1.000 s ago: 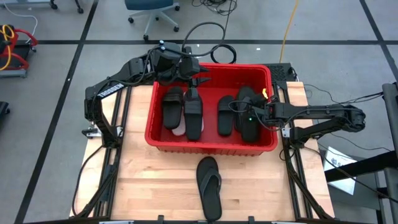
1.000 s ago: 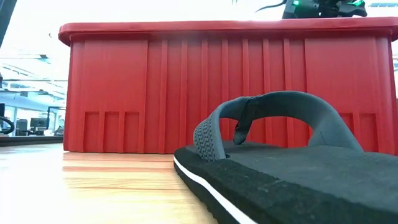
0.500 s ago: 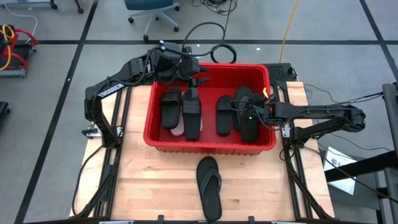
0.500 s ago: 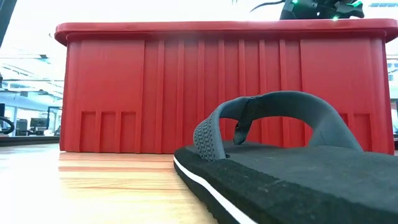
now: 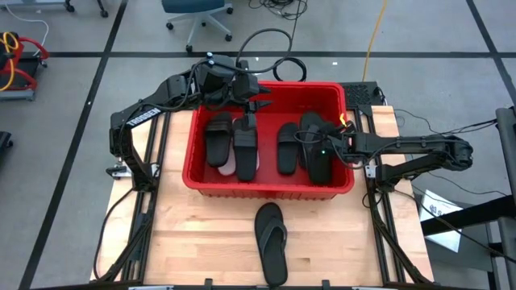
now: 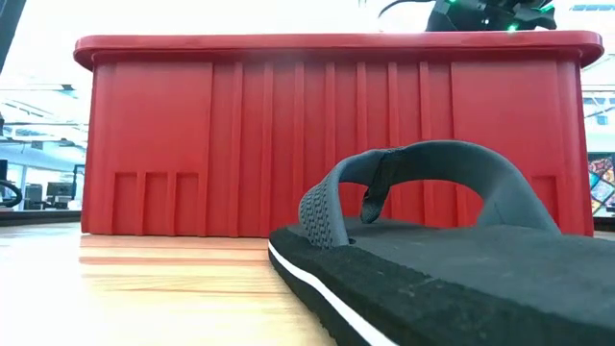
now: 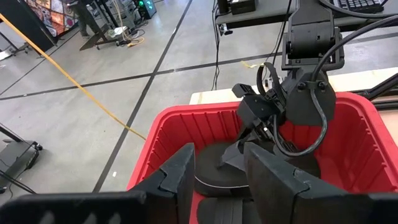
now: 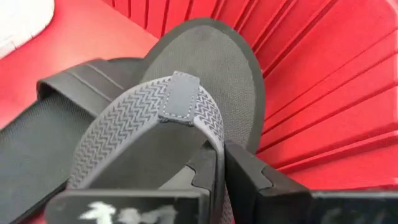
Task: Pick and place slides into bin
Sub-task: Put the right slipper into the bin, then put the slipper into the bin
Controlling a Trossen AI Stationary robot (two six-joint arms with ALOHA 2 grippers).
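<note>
Viewed from above: red bin (image 5: 201, 179) centred on the table, at twelve o'clock from the one slide left outside it.

Inside the bin: a pair of black wide-strap slides (image 5: 231, 141) toward nine o'clock, over a patch of white slide (image 5: 231, 166) showing between them; another black strap slide (image 5: 289, 147) near centre; a thong flip-flop (image 5: 319, 149) toward three o'clock against the wall. Long axes all roughly twelve-to-six.

Right gripper (image 5: 333, 146) reaching in over the three-o'clock rim, fingers (image 8: 249, 177) pinched on the strap of that flip-flop (image 8: 186, 106), its sole already lying on the bin floor beside a strap slide (image 8: 43, 137). Judged to be the release stage of a placement.

Left gripper (image 5: 251, 105) poised over the twelve-o'clock rim, fingers (image 7: 180, 177) apart, nothing between them. From its wrist camera: the right gripper (image 7: 249, 118) across the bin (image 7: 367, 134).

Remaining flip-flop (image 5: 272, 240) on bare wood at six o'clock of the bin, just clear of its near wall; same slide (image 6: 452, 259) filling the table-level view before the ribbed wall (image 6: 240, 144). Long axis twelve-to-six, slightly tilted, strap end toward the bin.

Governing relation for the next pick: slide at six o'clock from both grippers, across the bin. Neither arm clearly nearer; left hand free, right occupied. A descent from above onto the raised strap judged likely the cleanest grasp.
</note>
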